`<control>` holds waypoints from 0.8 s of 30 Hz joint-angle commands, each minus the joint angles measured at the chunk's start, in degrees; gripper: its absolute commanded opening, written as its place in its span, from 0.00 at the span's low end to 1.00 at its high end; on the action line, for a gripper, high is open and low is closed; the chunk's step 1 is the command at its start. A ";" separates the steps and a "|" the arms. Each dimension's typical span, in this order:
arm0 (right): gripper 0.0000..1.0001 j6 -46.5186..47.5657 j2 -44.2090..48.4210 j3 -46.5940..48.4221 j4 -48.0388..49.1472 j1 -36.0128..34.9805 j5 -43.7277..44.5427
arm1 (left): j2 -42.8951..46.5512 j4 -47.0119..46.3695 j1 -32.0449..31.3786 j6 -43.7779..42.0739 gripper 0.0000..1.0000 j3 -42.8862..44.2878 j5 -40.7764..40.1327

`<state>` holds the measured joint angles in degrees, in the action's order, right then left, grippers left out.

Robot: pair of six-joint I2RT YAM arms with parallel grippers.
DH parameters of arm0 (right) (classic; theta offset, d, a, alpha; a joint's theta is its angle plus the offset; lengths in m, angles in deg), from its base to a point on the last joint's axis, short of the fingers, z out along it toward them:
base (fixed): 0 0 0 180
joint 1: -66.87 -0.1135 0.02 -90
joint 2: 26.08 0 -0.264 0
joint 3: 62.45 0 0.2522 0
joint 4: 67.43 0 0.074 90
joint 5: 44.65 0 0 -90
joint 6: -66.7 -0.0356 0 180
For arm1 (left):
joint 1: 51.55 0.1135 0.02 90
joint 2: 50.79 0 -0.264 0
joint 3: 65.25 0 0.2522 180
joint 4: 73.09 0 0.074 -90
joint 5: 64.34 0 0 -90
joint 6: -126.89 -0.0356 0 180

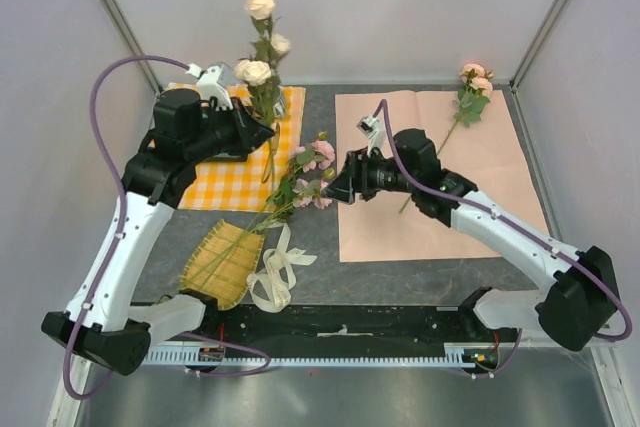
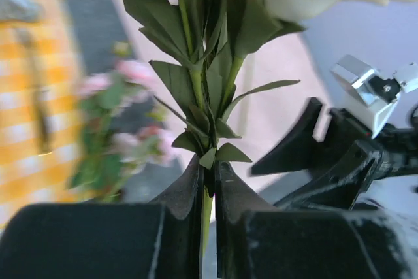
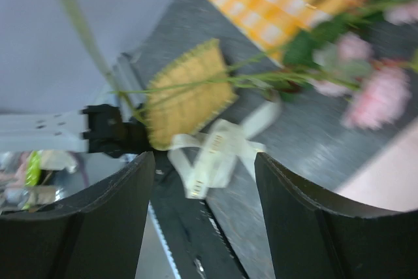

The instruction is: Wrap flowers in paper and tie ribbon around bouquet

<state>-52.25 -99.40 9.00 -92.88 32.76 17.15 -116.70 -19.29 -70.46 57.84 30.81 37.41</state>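
Left hand: the left gripper (image 1: pixel 266 133) is pressed together on the cream rose stem (image 1: pixel 258 72). It pinches the green stalk just under the lowest leaves, above the orange-checked cloth (image 1: pixel 225 175).
Held stem's axis: close to upright, with the blooms on top and the cut end hanging below the jaws.
Right hand: the right gripper (image 1: pixel 335 187) is spread wide with nothing between its fingers, just beside the blooms of the flowers (image 1: pixel 312 169).
Flowers: the pink bunch lies on the grey table (image 1: pixel 320 107) between cloth and paper. Its blooms point toward the paper's left edge and its thin stems trail back onto the bamboo mat (image 1: pixel 222 262).
Paper: the paper (image 1: pixel 480 172) lies flat on the right side. A single pink stem (image 1: pixel 472 87) lies on it diagonally, bloom at the far end.
Ribbon: the ribbon (image 1: pixel 275 272) is loosely looped at the near edge beside the mat, and neither gripper touches it.
Key relation: the paper lies to the right of the left gripper, with the pink bunch and the right gripper in between. The held stem would likely have to cross over them and tip from upright to flat, roughly along the stem already there.
Nearer arm: the right arm is nearer the pink bunch, and the left arm alone has the rose.
Stage: gathering, by the look of it, with no wrapping or tying done.
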 commanded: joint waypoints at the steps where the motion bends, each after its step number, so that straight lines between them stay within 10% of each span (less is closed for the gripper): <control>1: 0.71 -12.96 3.27 -3.63 27.30 -5.96 -3.53 | -1.77 -21.19 -0.33 19.90 0.01 -10.74 25.42; 11: 0.63 -16.58 -3.75 -4.52 36.38 -10.63 -1.15 | -4.75 -31.50 -2.88 25.10 0.02 -17.08 30.09; 15: 0.33 -15.00 -5.08 -3.38 34.01 -10.63 0.25 | -5.19 -33.00 -2.88 25.37 0.02 -17.79 31.76; 24: 0.60 -0.95 2.03 1.02 8.71 -10.54 14.92 | -7.21 -25.62 -2.88 18.78 0.02 -14.02 28.77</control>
<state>-62.13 -102.44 7.26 -71.15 21.66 21.24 -123.41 -47.84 -73.15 79.65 12.98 64.78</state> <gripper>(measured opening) 0.565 0.107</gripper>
